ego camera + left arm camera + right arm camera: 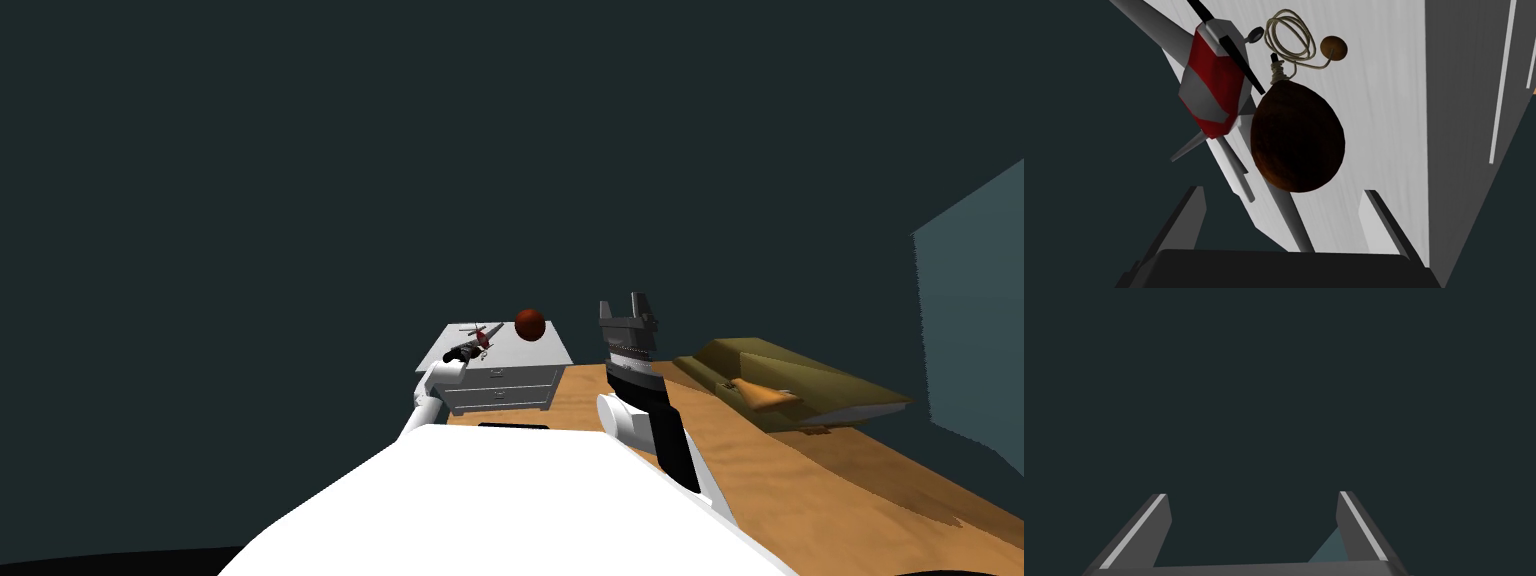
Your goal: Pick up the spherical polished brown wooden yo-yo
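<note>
The round, polished dark brown yo-yo (1296, 137) is lying atop the white chest of drawers (500, 385), just beside a red-and-grey toy helicopter (1211, 85). The left gripper (1284, 191) is hovering over that chest, fingers spread and empty. The right gripper (622, 305), raised to the right of it, is gaping too.

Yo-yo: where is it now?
In the head view the yo-yo sits on the white dresser, toward its front left, beside the toy helicopter, ahead of the open left gripper.

A dark teal wall (400, 150) is rising behind a white two-drawer cabinet (500, 385) standing on a tan wooden floor (820, 480); an olive-green low furniture piece (810, 380) is lying nearby.
</note>
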### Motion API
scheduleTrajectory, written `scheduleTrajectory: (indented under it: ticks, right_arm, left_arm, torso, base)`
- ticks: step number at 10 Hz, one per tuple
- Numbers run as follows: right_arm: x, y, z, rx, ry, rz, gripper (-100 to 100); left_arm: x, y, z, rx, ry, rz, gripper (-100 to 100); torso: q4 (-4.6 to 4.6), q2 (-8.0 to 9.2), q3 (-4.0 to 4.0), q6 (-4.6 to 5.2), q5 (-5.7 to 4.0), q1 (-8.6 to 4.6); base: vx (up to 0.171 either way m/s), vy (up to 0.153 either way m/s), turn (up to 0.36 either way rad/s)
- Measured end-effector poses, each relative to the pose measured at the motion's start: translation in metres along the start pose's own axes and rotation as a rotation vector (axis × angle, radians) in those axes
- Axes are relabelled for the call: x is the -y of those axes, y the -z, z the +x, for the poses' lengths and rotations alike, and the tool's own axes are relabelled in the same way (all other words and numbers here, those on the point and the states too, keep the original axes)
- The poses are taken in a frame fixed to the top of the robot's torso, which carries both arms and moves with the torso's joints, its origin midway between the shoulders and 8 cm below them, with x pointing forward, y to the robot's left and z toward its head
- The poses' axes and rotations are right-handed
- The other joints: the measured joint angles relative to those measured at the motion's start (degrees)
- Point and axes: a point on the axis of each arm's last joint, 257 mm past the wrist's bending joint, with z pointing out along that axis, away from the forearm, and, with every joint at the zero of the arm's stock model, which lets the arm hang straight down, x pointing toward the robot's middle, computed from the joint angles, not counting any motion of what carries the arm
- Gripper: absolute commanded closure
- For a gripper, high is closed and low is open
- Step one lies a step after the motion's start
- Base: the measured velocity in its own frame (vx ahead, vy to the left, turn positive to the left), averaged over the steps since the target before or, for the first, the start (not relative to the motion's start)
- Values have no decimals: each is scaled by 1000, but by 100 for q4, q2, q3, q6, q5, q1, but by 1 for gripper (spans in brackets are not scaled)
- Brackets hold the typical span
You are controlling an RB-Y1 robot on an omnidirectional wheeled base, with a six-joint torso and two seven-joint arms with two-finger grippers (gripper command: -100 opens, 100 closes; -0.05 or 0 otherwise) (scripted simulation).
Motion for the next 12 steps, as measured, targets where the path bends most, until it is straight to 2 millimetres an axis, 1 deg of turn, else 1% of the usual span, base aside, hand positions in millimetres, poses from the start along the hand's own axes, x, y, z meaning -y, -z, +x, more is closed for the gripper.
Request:
scheduleTrajectory:
  ticks: [1,2,9,10,11,12]
  right_arm:
    - [0,0,0,0,0,0,0]
    - [0,0,0,0,0,0,0]
    - [0,0,0,0,0,0,0]
    - [0,0,0,0,0,0,0]
    - [0,0,0,0,0,0,0]
    - [0,0,0,0,0,0,0]
  left_arm:
    - [-1,0,0,-2,0,-6,0]
    - [-1,0,0,-2,0,-5,-100]
    - [-9,-21,-21,47,50,-23,-100]
    - [-9,-21,-21,48,52,-23,100]
    - [-13,-21,-21,47,52,-30,100]
    - [-11,-21,-21,47,52,-27,100]
  torso:
    - [1,9,5,-1,1,6]
    - [3,17,10,-1,2,10]
    - [7,32,18,0,4,21]
    - [6,27,16,-1,4,18]
    - [16,21,18,5,0,13]
    - [10,20,14,3,0,11]
  base:
    - [0,0,0]
    - [-8,6,-121]
    - [-21,20,-98]
    - [-7,1,13]
    - [0,0,0]
    - [0,0,0]
